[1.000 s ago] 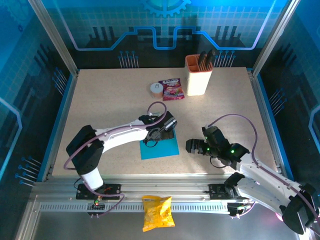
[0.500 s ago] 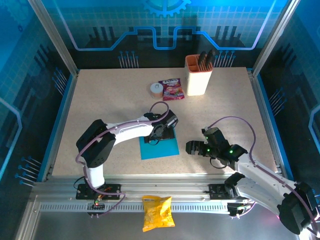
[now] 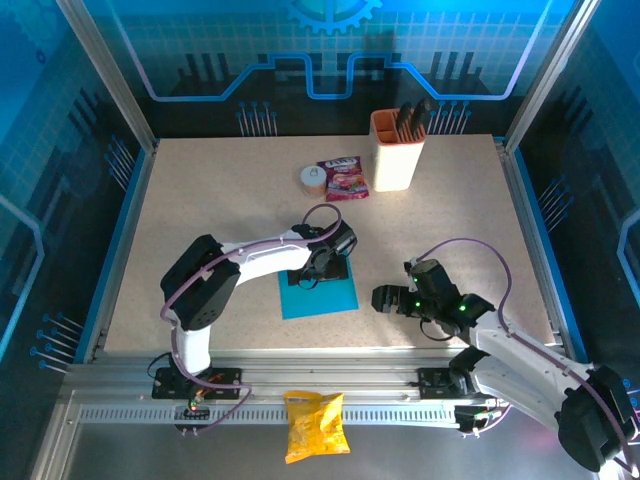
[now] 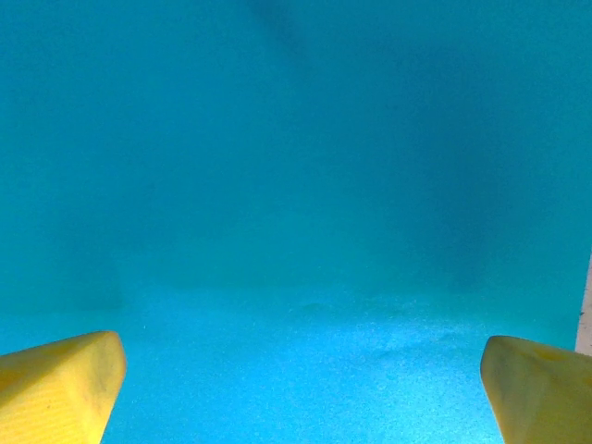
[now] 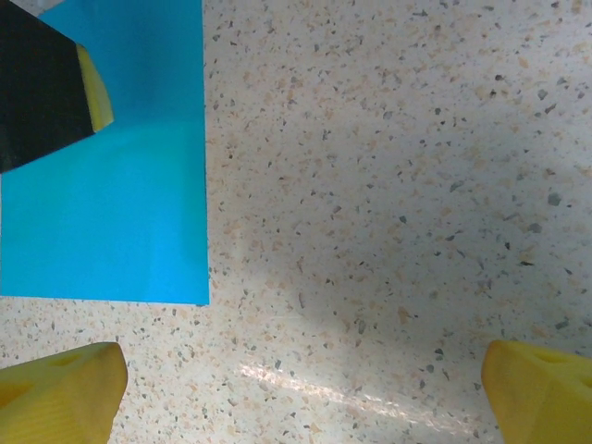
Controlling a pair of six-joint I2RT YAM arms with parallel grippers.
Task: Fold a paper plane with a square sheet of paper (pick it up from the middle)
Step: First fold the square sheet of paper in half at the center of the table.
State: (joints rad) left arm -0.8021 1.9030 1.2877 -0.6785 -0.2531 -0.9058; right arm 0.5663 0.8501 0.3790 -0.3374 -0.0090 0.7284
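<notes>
The square sheet of paper (image 3: 322,296) lies flat on the table, bright cyan-blue and unfolded. My left gripper (image 3: 318,270) hangs low over its far half, open. In the left wrist view the paper (image 4: 296,185) lies close under the gripper (image 4: 301,388), and the yellow fingertips (image 4: 55,384) stand wide apart with nothing between them. My right gripper (image 3: 384,297) sits open just right of the sheet, over bare table. In the right wrist view the gripper (image 5: 301,393) has the paper's right edge (image 5: 111,213) at its left.
At the back stand an orange-and-white holder (image 3: 397,150) with dark handles, a red-purple snack packet (image 3: 343,178) and a small round roll (image 3: 313,178). A yellow crisp bag (image 3: 315,425) lies on the front rail, off the table (image 3: 200,210).
The left arm's elbow has swung right and nearer the sheet while its gripper stayed over the paper. The right gripper has shifted slightly toward the near edge. The paper has not moved.
</notes>
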